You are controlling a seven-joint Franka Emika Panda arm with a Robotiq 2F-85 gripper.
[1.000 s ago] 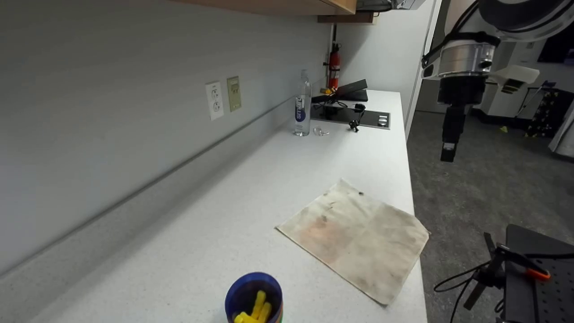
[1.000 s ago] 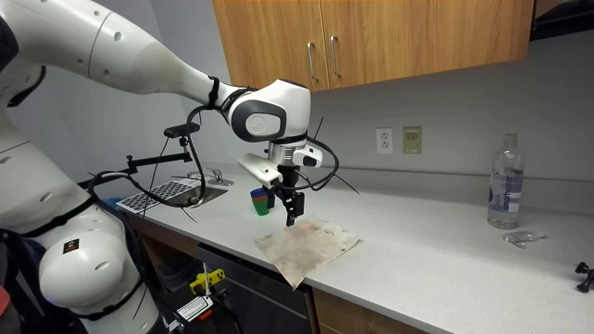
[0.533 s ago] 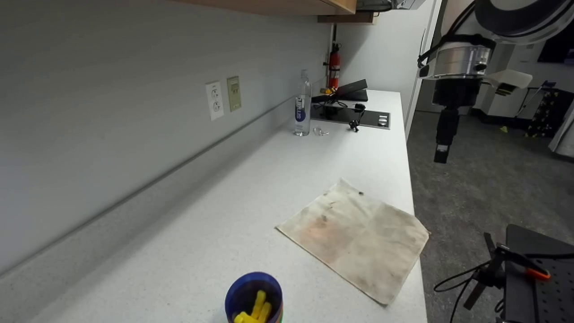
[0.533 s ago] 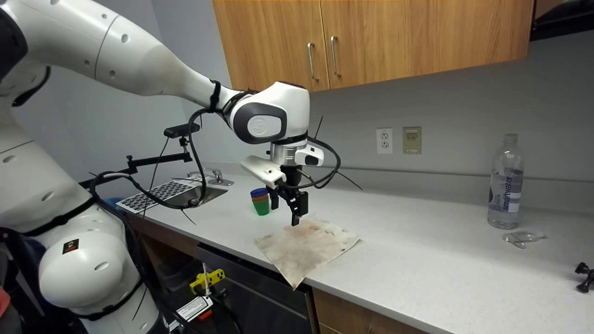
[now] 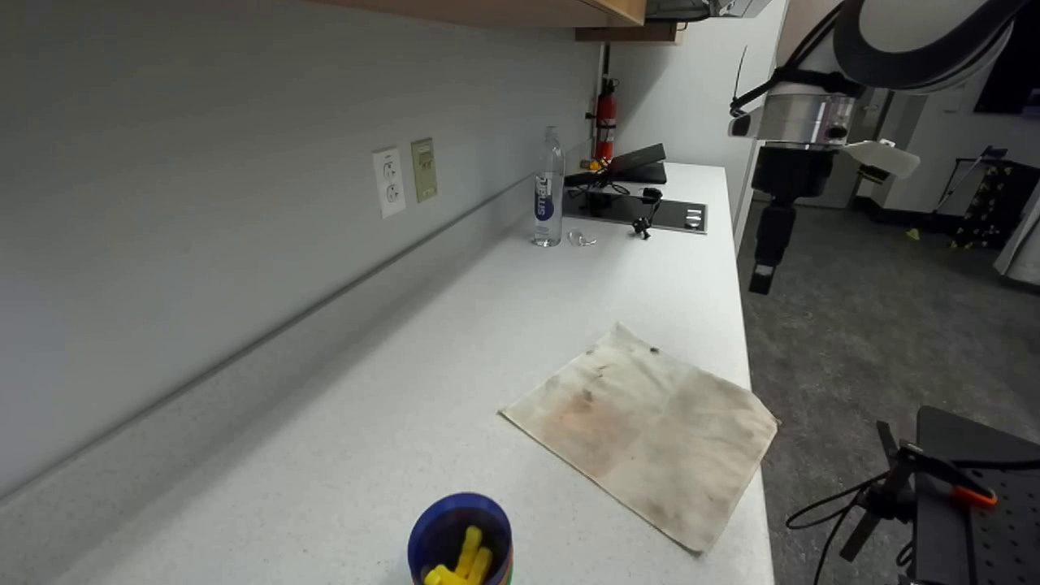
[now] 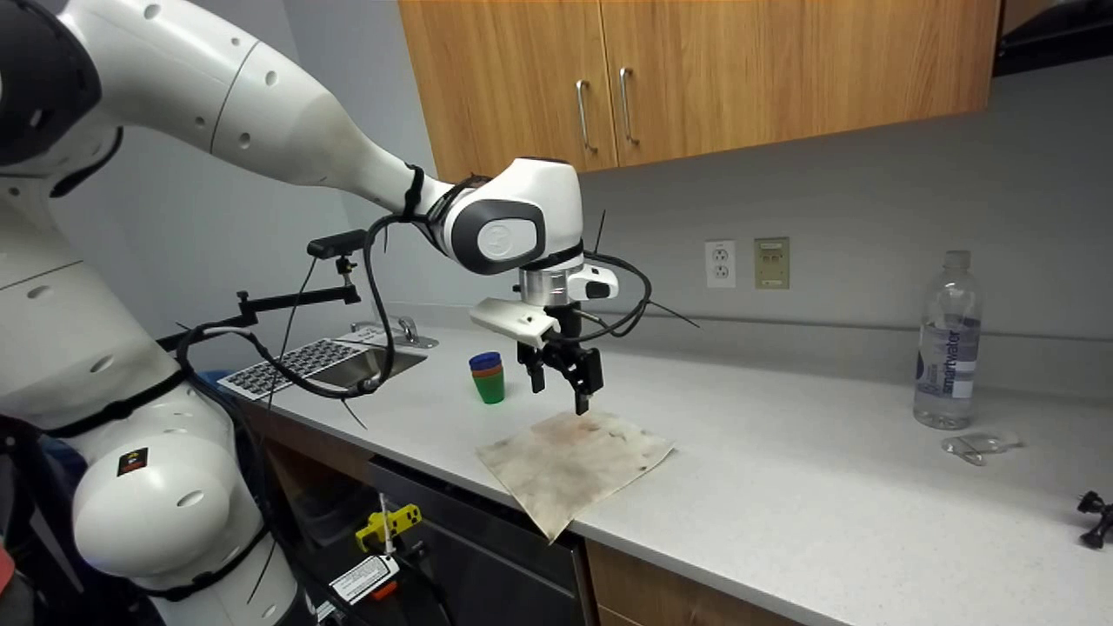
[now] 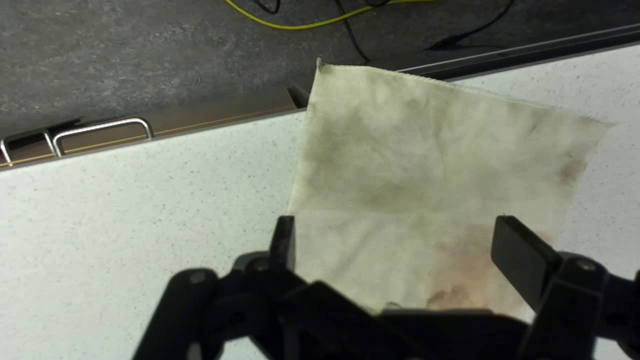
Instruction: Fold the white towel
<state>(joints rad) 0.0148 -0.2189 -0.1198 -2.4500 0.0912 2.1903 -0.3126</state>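
Off-white towel (image 7: 430, 180), blotched with stains, lies flat and unfolded on the counter (image 6: 783, 487); outline near square, so no long axis to record. One corner reaches past the counter's front edge, seen in both exterior views and from the wrist. Above the cloth hangs the gripper (image 6: 560, 397), jaws spread wide, nothing held between them. In the wrist view its two fingers (image 7: 522, 262) nearly bracket the towel's width: one just outside the left border, the other overlapping the right border. Overlap is line of sight only; an exterior view puts the fingertips clear above the counter. Governing relation: the overhanging corner lies ahead of the jaws, toward the front edge, and nearly in line with the left-hand finger in the wrist view. The line along which the jaws would close runs roughly parallel to that edge. Exact spot beneath the fingertips: cannot be fixed from these views. Judgement: folding not begun; step in hand is probably the approach. If the free corner is the target, the move calls for travel toward the front edge, a sideways correction, then descent. Corner should pinch more readily than cloth lying flat, having no counter behind it. Risk noted: fingertips striking the edge, or closing short of the cloth.
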